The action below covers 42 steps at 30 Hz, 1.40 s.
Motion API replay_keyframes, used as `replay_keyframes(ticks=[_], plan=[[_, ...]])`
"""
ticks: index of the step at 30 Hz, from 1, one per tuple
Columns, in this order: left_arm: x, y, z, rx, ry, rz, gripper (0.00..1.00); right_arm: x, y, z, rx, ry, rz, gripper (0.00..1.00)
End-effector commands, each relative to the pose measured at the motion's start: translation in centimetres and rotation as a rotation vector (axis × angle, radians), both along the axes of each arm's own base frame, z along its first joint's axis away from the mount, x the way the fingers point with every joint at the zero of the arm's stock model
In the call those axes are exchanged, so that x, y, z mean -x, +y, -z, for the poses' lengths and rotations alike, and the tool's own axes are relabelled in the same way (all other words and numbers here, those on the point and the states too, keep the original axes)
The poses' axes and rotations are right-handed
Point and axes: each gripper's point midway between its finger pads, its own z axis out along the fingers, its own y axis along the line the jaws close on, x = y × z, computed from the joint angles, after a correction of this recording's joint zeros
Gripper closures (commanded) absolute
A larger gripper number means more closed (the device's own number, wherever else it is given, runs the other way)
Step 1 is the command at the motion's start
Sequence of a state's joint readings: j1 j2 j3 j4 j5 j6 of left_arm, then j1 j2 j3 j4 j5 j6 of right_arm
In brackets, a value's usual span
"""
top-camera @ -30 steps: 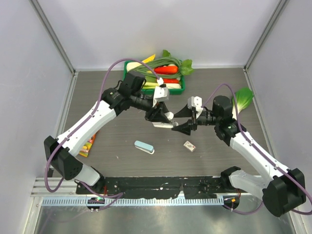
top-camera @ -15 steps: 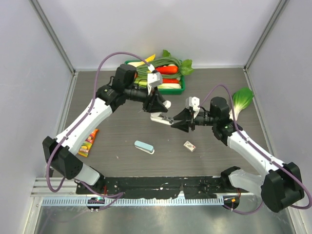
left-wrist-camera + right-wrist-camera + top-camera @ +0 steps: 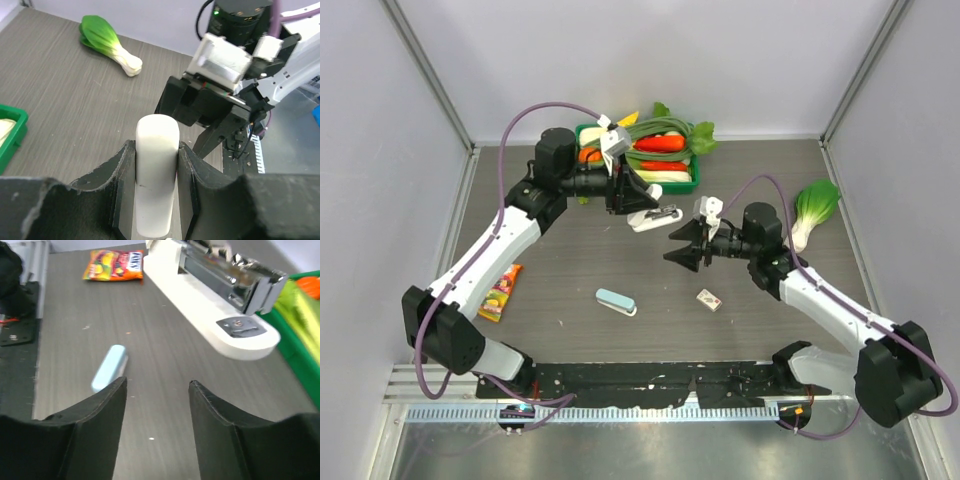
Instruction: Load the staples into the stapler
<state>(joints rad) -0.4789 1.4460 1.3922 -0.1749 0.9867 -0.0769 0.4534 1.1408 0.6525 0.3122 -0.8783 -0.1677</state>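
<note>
Loading not begun.
Stapler (image 3: pixel 657 216) is pinched by left gripper (image 3: pixel 632 200); right gripper (image 3: pixel 673 246) spread, empty; staples (image 3: pixel 709 299) lie untouched toward near edge.

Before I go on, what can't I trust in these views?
- The staples box: top view only, print too small to read, open or sealed unclear.
- The stapler: right wrist view, top edge cuts off part of it; magazine contents not visible.
- Left wrist view: the left gripper covers the stapler's sides and underside.
</note>
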Motion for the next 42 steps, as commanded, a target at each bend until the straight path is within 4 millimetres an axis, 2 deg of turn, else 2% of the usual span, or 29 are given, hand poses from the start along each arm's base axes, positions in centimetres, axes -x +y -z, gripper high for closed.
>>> replay_keyframes(ticks=[1, 2, 3, 4, 5, 7, 8, 11, 13, 18, 22, 25, 26, 31, 34, 36, 40, 42], plan=[[-0.4, 0.6, -2.2, 0.032, -0.070, -0.075, 1.00, -2.5, -2.3, -4.6, 0.085, -0.366, 0.150, 0.36], [-0.6, 0.7, -2.0, 0.023, -0.068, -0.091, 1.00, -2.8, -2.7, -5.0, 0.106, -0.418, 0.166, 0.33], [-0.9, 0.7, -1.5, 0.013, -0.062, -0.097, 1.00, -2.7, -3.1, -4.0, 0.163, -0.408, 0.157, 0.32], [-1.1, 0.7, -1.1, 0.002, -0.048, -0.108, 1.00, -2.8, -3.3, -4.1, 0.199, -0.441, 0.151, 0.30], [-1.3, 0.7, -0.7, -0.006, -0.043, -0.118, 1.00, -2.9, -3.5, -4.8, 0.219, -0.493, 0.149, 0.28], [-2.1, 0.6, 0.6, -0.031, -0.011, -0.146, 1.00, -2.7, -3.7, -4.9, 0.247, -0.521, 0.138, 0.26], [-2.4, 0.6, 1.0, -0.039, 0.001, -0.150, 1.00, -3.0, -3.7, -5.6, 0.258, -0.544, 0.148, 0.25], [-3.0, 0.3, 2.4, -0.056, 0.039, -0.159, 1.00, -3.2, -3.8, -5.5, 0.298, -0.573, 0.152, 0.25], [-2.9, 0.1, 2.6, -0.050, 0.059, -0.142, 1.00, -3.7, -3.7, -5.2, 0.326, -0.608, 0.170, 0.25], [-2.9, -0.5, 3.2, -0.042, 0.092, -0.123, 1.00, -4.2, -3.7, -3.0, 0.396, -0.662, 0.184, 0.24], [-3.0, -0.7, 3.4, -0.043, 0.106, -0.115, 1.00, -4.7, -3.1, -2.8, 0.394, -0.713, 0.199, 0.23], [-3.0, -0.8, 3.5, -0.039, 0.113, -0.107, 1.00, -4.3, -2.4, -1.5, 0.427, -0.739, 0.168, 0.23], [-3.0, -0.9, 3.6, -0.038, 0.119, -0.102, 1.00, -4.2, -2.3, -0.5, 0.445, -0.743, 0.157, 0.23], [-2.3, -1.0, 4.4, -0.053, 0.139, -0.062, 1.00, -4.6, -2.2, -1.8, 0.406, -0.767, 0.225, 0.23], [-1.8, -0.9, 4.9, -0.100, 0.085, -0.038, 1.00, -3.5, -2.5, -2.5, 0.399, -0.722, 0.174, 0.22], [-1.5, -0.7, 5.4, -0.136, 0.066, -0.026, 1.00, -2.0, -2.4, -2.9, 0.388, -0.686, 0.122, 0.23], [-0.4, -0.4, 5.7, -0.182, 0.011, 0.027, 1.00, -1.4, -3.0, -3.1, 0.418, -0.647, 0.099, 0.23], [0.5, -0.3, 5.8, -0.217, -0.014, 0.046, 1.00, -1.0, -3.1, -4.3, 0.391, -0.598, 0.083, 0.22]])
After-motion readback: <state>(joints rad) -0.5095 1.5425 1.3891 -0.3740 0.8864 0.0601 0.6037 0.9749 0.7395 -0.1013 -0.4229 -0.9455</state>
